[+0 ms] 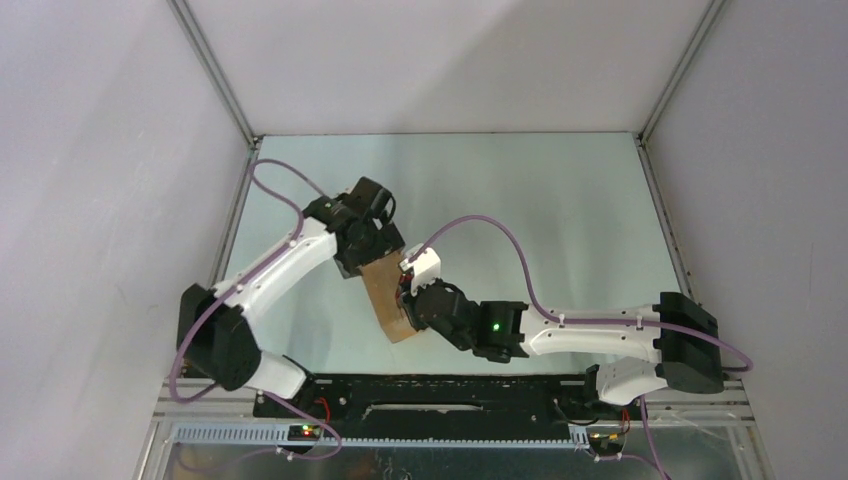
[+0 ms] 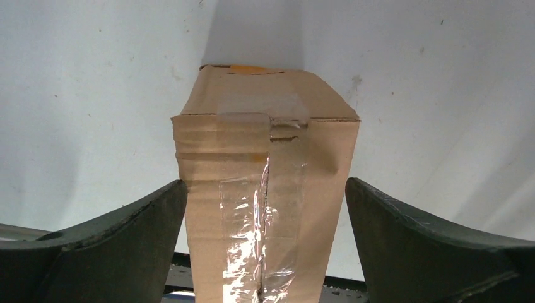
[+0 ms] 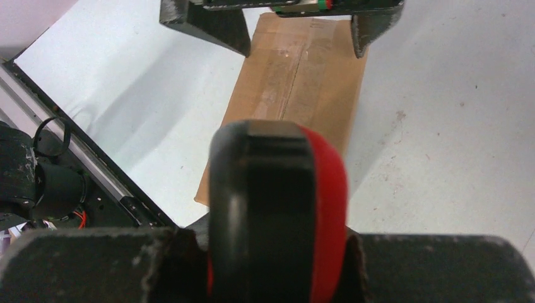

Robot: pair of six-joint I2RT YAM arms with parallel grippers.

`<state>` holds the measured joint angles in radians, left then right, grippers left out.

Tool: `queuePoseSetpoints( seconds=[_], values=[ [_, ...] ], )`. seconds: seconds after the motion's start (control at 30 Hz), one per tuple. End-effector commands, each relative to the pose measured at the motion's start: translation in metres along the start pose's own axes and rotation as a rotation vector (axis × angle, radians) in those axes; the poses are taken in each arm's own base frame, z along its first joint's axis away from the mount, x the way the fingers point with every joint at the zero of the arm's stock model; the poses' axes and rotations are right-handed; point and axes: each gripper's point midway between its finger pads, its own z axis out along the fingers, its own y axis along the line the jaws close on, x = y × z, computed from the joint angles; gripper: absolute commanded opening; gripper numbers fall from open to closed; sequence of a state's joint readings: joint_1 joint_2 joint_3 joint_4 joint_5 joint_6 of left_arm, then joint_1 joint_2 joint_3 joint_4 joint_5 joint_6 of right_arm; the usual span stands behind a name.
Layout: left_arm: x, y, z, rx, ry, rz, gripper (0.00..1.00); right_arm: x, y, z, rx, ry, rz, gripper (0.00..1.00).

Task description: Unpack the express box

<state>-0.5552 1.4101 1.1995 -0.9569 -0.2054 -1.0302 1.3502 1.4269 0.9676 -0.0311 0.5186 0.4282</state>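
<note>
Top external view: the small brown cardboard express box (image 1: 385,300) lies flat on the pale tabletop (image 1: 560,200), left of centre, toward the near edge. The left fingers (image 2: 142,218) stand wide apart, straddling its taped far end. The right fingers (image 3: 94,265) are clamped on a red-and-black utility knife (image 3: 277,208) over the box's near end.

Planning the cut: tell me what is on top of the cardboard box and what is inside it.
Clear tape runs along the top seam of the box, sealing it. The left fingers straddle one end. The inside cannot be seen: the box is closed.
</note>
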Motion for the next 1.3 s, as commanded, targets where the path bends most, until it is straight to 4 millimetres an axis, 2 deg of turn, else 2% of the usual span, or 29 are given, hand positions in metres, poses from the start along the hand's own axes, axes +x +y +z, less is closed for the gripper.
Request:
queuePoseSetpoints(
  seconds=[0.0, 0.1, 0.23, 0.33, 0.5, 0.6, 0.77, 0.8, 0.9, 1.07, 1.17, 1.27],
  values=[
    [-0.011, -0.006, -0.005, -0.015, -0.019, 0.069, 1.0, 0.032, 0.003, 0.003, -0.016, 0.089, -0.049, 0.0],
    [-0.017, -0.01, -0.007, 0.017, -0.058, 0.083, 1.0, 0.031, 0.003, 0.002, -0.014, 0.085, -0.049, 0.0],
    [-0.018, 0.011, -0.007, -0.11, -0.04, 0.144, 1.0, 0.031, 0.002, 0.002, -0.011, 0.085, -0.052, 0.0],
    [-0.016, 0.015, -0.009, -0.117, -0.037, 0.165, 1.0, 0.032, 0.003, 0.003, -0.011, 0.086, -0.053, 0.0],
    [-0.003, 0.001, -0.001, -0.059, 0.006, 0.181, 1.0, 0.032, 0.004, 0.005, -0.014, 0.082, -0.047, 0.0],
    [0.008, -0.018, 0.001, 0.059, 0.041, 0.17, 1.0, 0.033, 0.004, 0.005, -0.014, 0.085, -0.048, 0.0],
    [0.02, -0.032, 0.0, 0.208, 0.053, 0.15, 1.0, 0.032, 0.005, 0.006, -0.017, 0.08, -0.049, 0.0],
    [0.02, -0.031, 0.0, 0.206, 0.046, 0.153, 1.0, 0.031, 0.006, 0.007, -0.019, 0.078, -0.051, 0.0],
    [0.017, -0.009, 0.004, 0.097, 0.036, 0.152, 1.0, 0.031, 0.007, 0.007, -0.024, 0.076, -0.051, 0.0],
    [0.027, -0.001, 0.007, 0.102, 0.062, 0.132, 1.0, 0.03, 0.006, 0.008, -0.022, 0.071, -0.053, 0.0],
    [0.029, 0.002, -0.003, 0.137, 0.051, 0.123, 1.0, 0.029, 0.004, 0.008, -0.01, 0.068, -0.049, 0.0],
    [0.017, 0.015, -0.022, 0.171, -0.039, 0.133, 1.0, 0.03, 0.004, 0.008, -0.006, 0.071, -0.048, 0.0]
  ],
)
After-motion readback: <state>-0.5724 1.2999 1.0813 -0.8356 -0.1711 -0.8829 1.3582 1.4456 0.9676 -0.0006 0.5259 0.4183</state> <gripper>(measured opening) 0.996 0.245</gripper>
